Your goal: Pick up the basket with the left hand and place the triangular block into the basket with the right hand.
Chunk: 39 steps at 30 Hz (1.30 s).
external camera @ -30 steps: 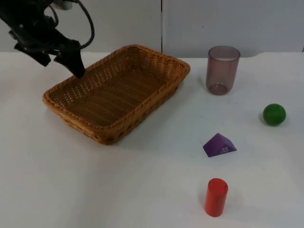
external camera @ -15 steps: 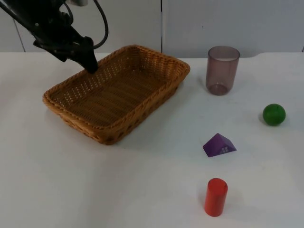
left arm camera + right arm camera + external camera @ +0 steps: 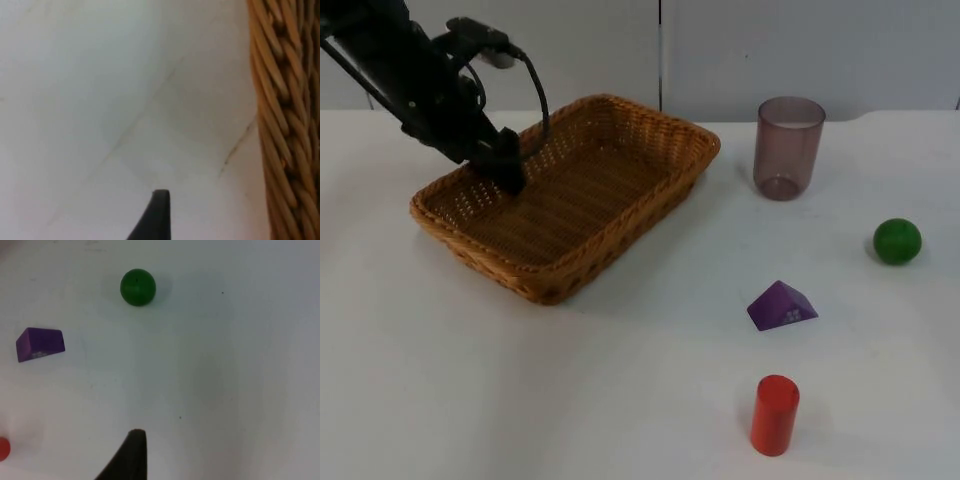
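A woven wicker basket (image 3: 552, 286) stands on the white table left of centre. My left gripper (image 3: 508, 172) is low at the basket's far left rim, its tip over the rim's inner side. The left wrist view has the basket's braided rim (image 3: 280, 110) close beside bare table. The purple triangular block (image 3: 782, 306) lies on the table to the right of the basket, well apart from it. My right gripper (image 3: 131, 457) hangs above the table's right side, looking down on the triangular block (image 3: 40, 343), and holds nothing.
A translucent purple cup (image 3: 788, 147) stands upright at the back right. A green ball (image 3: 897, 241) (image 3: 137, 287) rests near the right edge. A red cylinder (image 3: 775, 414) (image 3: 2, 448) stands near the front, below the block.
The left gripper has swung right along the basket's far side and come down onto its left rim. Basket, block and the other objects have not moved.
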Available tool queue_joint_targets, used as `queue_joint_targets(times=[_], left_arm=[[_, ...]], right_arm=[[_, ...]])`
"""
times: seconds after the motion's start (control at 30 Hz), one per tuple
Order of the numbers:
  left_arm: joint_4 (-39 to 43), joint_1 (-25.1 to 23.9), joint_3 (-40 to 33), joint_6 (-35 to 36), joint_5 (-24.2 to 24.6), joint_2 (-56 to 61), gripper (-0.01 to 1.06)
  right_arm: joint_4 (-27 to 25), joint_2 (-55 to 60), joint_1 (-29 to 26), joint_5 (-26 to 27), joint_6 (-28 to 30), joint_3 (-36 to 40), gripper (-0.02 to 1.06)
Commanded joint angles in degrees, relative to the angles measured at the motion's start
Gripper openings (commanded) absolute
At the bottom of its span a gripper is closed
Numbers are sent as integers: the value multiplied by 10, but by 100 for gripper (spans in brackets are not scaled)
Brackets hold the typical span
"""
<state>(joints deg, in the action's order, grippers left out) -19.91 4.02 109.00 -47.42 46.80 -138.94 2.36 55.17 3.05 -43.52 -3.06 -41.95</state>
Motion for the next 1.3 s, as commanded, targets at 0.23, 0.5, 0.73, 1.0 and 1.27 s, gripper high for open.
queue_joint_targets(times=[0.23, 0.5, 0.73, 1.0, 1.27], left_arm=[[-26, 5, 3, -26, 19, -29, 67], [-8, 5, 3, 23, 21, -18, 0], [31, 5, 3, 111, 100, 38, 0], [-22, 5, -132, 178, 208, 161, 0], [-83, -18, -379, 224, 51, 380, 0]], right_arm=[[0, -5, -3, 7, 1, -2, 105], [0, -5, -3, 10, 1, -2, 105], [1, -5, -3, 14, 1, -2, 105], [1, -5, -3, 17, 1, -2, 105], [1, -5, -3, 14, 1, -2, 105]])
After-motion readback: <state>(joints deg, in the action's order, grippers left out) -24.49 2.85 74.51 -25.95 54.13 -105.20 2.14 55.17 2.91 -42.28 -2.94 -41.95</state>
